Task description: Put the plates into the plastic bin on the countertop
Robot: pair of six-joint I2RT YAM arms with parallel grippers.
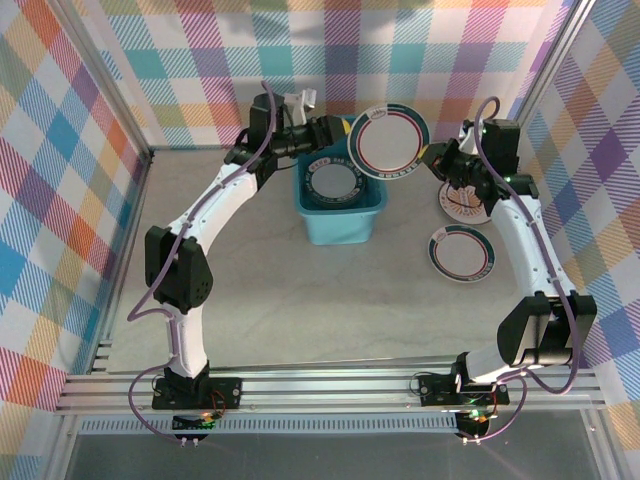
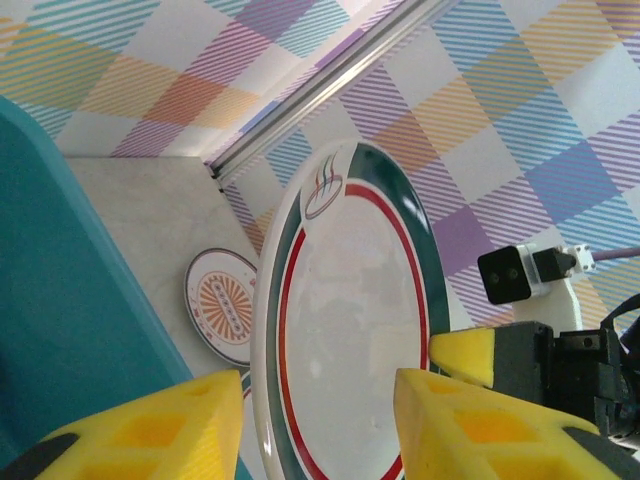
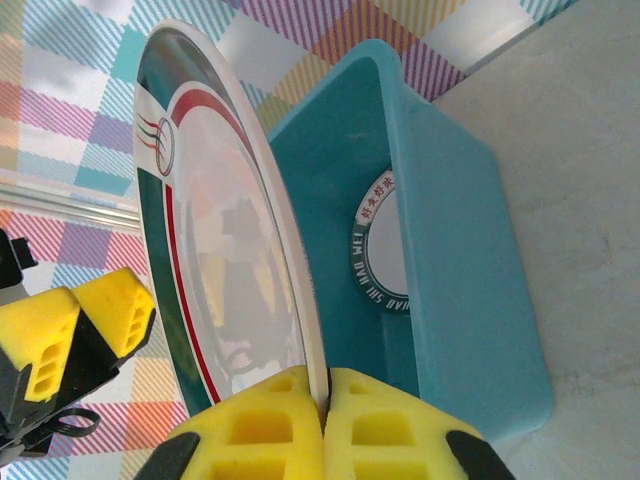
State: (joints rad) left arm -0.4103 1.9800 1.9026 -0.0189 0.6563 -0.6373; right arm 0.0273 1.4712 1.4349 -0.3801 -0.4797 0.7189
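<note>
The 2 arms reach forward and inward, left fingers (image 2: 150, 430) spread apart, right fingers (image 3: 270, 425) pinched nearly together.

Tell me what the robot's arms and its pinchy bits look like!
The left arm and right arm are white tubes linked by chunky black joints, each with a thin purple cable looping alongside. The left tool and right tool have blocky bright yellow fingers with square hollows.

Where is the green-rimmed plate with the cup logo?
In the top view the green-rimmed plate hangs over the far right corner of the plastic bin, its rim clamped by the right gripper.
</note>
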